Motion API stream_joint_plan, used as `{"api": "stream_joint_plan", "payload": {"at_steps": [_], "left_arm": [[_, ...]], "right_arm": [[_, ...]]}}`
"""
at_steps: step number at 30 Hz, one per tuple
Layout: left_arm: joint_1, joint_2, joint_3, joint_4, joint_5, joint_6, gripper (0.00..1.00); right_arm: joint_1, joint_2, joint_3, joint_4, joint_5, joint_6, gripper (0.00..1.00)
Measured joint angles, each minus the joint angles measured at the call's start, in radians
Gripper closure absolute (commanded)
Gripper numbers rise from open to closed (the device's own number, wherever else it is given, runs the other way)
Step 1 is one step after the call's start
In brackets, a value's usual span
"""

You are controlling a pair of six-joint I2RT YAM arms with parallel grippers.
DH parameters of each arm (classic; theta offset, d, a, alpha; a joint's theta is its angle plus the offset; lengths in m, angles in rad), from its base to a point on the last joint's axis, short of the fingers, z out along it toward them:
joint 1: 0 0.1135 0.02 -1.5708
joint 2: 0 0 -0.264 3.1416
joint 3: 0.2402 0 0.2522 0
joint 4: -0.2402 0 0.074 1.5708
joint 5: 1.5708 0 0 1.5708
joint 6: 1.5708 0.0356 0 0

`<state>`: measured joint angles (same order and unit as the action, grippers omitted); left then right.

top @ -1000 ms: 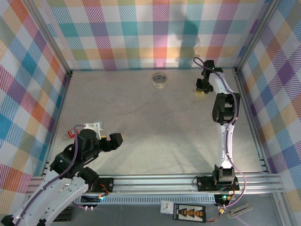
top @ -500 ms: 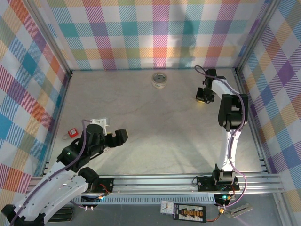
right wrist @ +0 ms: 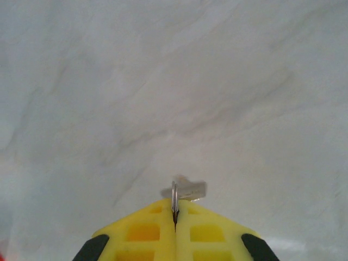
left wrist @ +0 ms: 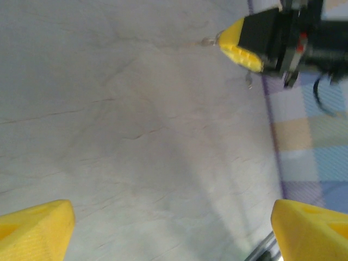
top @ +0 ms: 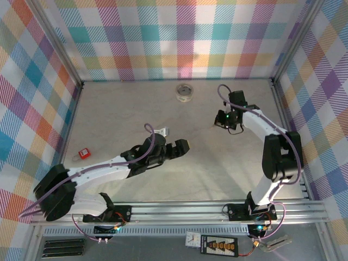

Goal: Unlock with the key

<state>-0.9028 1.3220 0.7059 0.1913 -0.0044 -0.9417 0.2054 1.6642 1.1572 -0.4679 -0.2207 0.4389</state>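
Key [right wrist: 175, 196] sat pinched edge-on between the yellow tips of the right hand [right wrist: 175, 209], which was closed fully on it. A short silvery piece stuck out past the tips over the pale surface [right wrist: 163, 81]; whether it touched that surface could not be told.

From above, the rail [top: 185, 209] ran along the near edge, well nearer than the ring [top: 185, 92] at the far side. Next out, the left hand [top: 173, 138] was held well above the surface [top: 217, 168], nearer than the ring and slightly to its left. Its fingers were spread wide and held nothing. In its own wrist view the two yellow fingertips [left wrist: 38, 225] stood far apart at the bottom corners with bare surface between them.

A red padlock [top: 83, 154] lay flat about as near as the left hand, far left of the ring and close to the left wall, apart from both hands.

Farther out, the right hand [top: 222, 123] hovered right of the ring and a little nearer than it. The left wrist view caught it too, one yellow finger [left wrist: 239, 43] angled down toward the surface.

The ring, a small pale hoop, lay flat on its own just short of the plaid back wall [top: 163, 43].
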Motion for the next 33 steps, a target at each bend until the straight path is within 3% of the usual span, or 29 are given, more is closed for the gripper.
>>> {"api": "stream_joint_plan", "payload": {"at_steps": [12, 24, 33], "left_arm": [[-0.010, 0.105, -0.015, 0.371, 0.003, -0.409, 0.08], [-0.020, 0.238, -0.104, 0.620, -0.032, -0.686, 0.11], [-0.019, 0.372, -0.138, 0.809, -0.076, -0.825, 0.20]], "right_arm": [[0.182, -0.333, -0.250, 0.207, -0.051, 0.183, 1.00], [0.353, -0.443, -0.395, 0.414, -0.040, 0.326, 1.00], [0.438, -0.507, -0.473, 0.458, -0.006, 0.364, 1.00]]}}
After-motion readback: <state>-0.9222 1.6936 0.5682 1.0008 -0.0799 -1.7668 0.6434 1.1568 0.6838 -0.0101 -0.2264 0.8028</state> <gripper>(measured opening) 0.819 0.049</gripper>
